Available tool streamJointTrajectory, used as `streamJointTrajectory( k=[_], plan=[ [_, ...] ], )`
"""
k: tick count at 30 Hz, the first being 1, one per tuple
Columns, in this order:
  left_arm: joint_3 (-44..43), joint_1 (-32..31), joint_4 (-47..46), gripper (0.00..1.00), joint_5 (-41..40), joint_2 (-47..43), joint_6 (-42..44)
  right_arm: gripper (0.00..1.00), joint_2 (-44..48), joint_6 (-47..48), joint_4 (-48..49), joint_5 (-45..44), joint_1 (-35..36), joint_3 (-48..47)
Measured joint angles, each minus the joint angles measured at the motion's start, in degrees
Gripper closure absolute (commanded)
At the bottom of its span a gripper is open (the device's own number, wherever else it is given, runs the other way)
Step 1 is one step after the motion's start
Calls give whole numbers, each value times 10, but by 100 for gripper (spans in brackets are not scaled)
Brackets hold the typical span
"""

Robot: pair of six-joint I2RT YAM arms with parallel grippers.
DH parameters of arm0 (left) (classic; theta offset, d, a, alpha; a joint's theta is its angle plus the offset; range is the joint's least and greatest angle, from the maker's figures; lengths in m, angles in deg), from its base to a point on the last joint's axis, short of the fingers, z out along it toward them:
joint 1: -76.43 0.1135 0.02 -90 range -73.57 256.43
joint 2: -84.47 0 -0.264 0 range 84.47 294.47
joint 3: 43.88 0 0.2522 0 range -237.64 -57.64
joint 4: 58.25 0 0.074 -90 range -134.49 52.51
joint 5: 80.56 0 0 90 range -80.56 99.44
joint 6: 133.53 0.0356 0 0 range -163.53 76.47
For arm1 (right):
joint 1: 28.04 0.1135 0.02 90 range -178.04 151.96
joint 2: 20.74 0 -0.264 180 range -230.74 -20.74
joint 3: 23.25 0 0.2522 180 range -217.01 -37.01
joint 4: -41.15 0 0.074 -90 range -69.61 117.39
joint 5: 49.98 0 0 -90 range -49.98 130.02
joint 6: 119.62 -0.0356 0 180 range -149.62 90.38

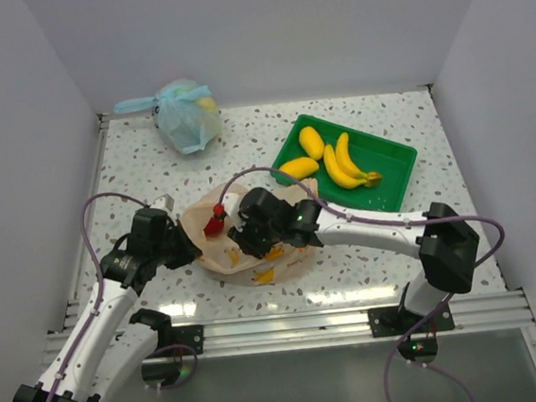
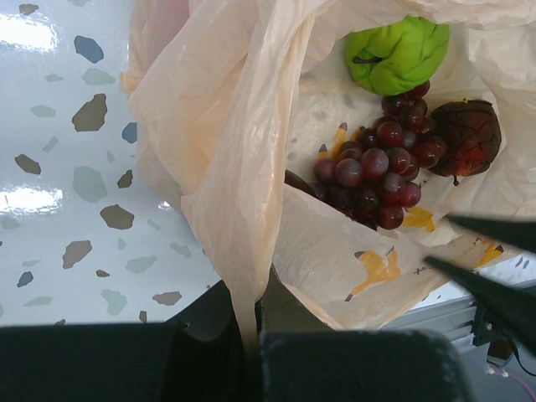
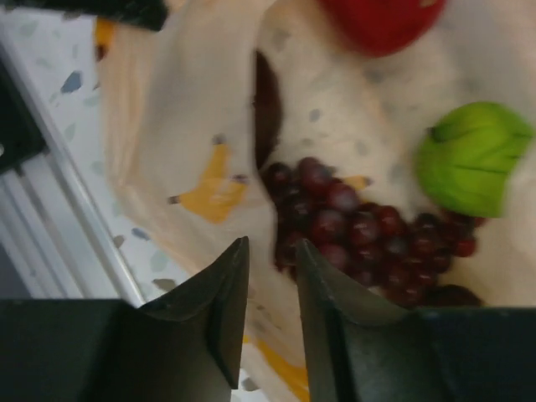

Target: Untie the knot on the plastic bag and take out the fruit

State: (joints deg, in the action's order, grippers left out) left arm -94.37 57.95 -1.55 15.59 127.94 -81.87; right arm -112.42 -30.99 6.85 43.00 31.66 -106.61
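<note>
The pale-orange plastic bag (image 1: 264,258) lies open mid-table; no knot shows. My left gripper (image 1: 189,248) is shut on a bunched fold of the bag's edge (image 2: 243,276) at its left side. Inside the bag lie dark purple grapes (image 2: 377,180), a green lime (image 2: 398,54) and a dark brown fruit (image 2: 465,138). A red apple (image 1: 215,223) shows at the bag's mouth. My right gripper (image 3: 272,251) hovers over the bag, jaws slightly apart and empty, just right of the grapes (image 3: 360,234), with the lime (image 3: 469,159) and apple (image 3: 381,21) beyond.
A green tray (image 1: 392,156) at the back right holds yellow bananas (image 1: 345,167) and two mangoes (image 1: 299,168). A light blue tied bag (image 1: 186,116) lies at the back left. White walls enclose the table; a metal rail (image 1: 290,327) runs along the near edge.
</note>
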Motion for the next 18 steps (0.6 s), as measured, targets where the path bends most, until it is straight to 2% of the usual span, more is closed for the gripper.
streamJointTrajectory(
  k=[4, 7, 11, 16, 18],
  plan=[
    [0, 0, 0, 100, -2, -3, -1, 79, -40, -18, -1, 30, 70, 9],
    [4, 0, 1, 100, -4, -7, -3, 81, -61, -30, 1, 64, 103, 10],
    [21, 0, 3, 100, -4, -14, -12, 82, -112, -43, -4, 104, 104, 2],
    [37, 0, 5, 100, -4, -19, -19, 70, -180, -49, -35, 130, 97, -28],
    [39, 0, 7, 100, -4, -19, -23, 61, -184, -50, -46, 131, 97, -36]
  ],
)
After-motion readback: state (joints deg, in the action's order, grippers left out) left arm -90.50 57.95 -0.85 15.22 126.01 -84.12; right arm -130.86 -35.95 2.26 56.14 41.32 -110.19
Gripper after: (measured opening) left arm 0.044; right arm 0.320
